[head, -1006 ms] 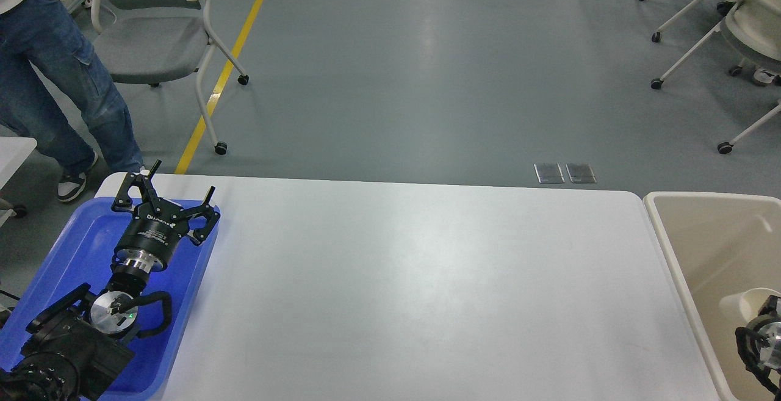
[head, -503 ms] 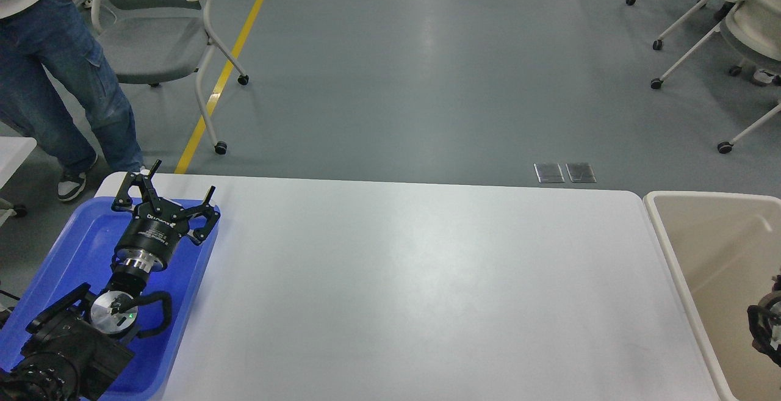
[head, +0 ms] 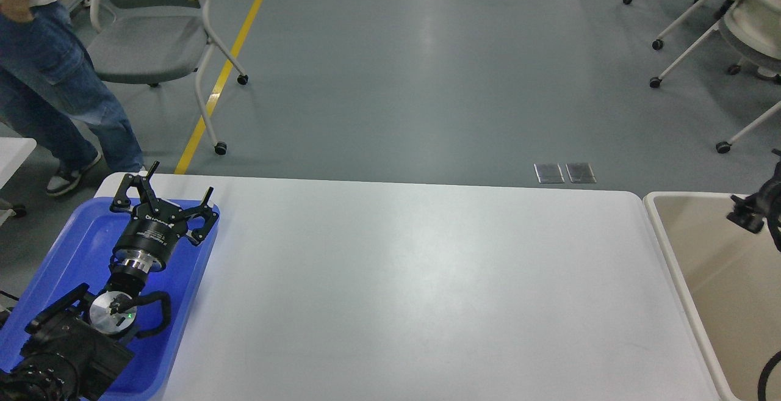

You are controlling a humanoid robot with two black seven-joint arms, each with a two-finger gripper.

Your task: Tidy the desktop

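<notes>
The desktop (head: 427, 279) is a wide white tabletop with rounded corners, and its surface is bare. My left gripper (head: 181, 181) is open and empty, hovering over the far end of a blue tray (head: 73, 248) at the desktop's left end. My right gripper (head: 747, 215) shows only as a small dark part at the right edge, above a beige bin (head: 701, 254). Its fingers cannot be told apart. The part of the bin in view holds nothing.
A grey wheeled chair (head: 146, 41) and a person in jeans (head: 55, 83) stand beyond the table's far left corner. More chairs (head: 732, 28) stand at the far right. A yellow floor line (head: 226, 71) and two metal floor plates (head: 564, 173) lie beyond the table.
My right arm has risen from low in the bin at the bottom right to the bin's far end. A white thing by it one second ago no longer shows. The person has shifted their pose.
</notes>
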